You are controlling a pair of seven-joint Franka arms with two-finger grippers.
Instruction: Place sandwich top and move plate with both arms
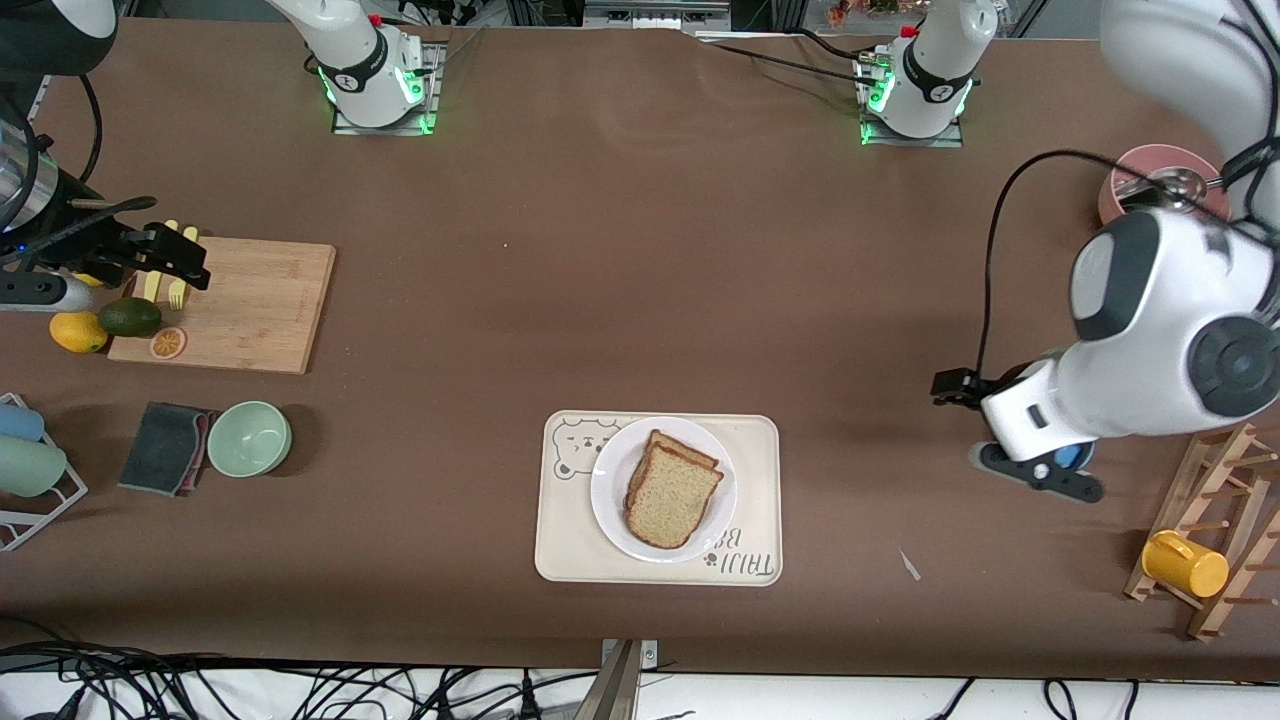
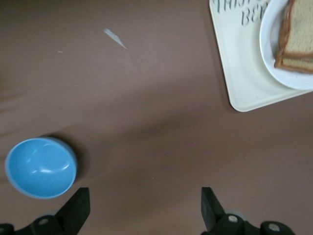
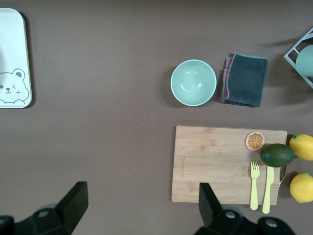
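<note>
The sandwich top [image 1: 672,497], a plain brown-crusted slice, lies on another bread slice on the white plate [image 1: 612,500]. The plate sits on the cream bear-printed tray [image 1: 560,560]. The stacked bread [image 2: 298,34], the plate [image 2: 276,58] and the tray's corner [image 2: 242,83] show at the edge of the left wrist view. My left gripper [image 1: 1040,478] is open and empty, over the table beside a blue bowl [image 2: 41,167], apart from the tray. My right gripper [image 1: 175,258] is open and empty, high over the edge of a wooden cutting board [image 3: 220,164].
On the board [image 1: 250,300] lie an orange slice, a yellow fork and knife and an avocado [image 1: 130,316]; lemons lie beside it. A green bowl [image 1: 249,438] and dark cloth [image 1: 165,447] lie nearer the camera. A pink bowl [image 1: 1165,170] and wooden rack with yellow cup [image 1: 1185,563] stand at the left arm's end.
</note>
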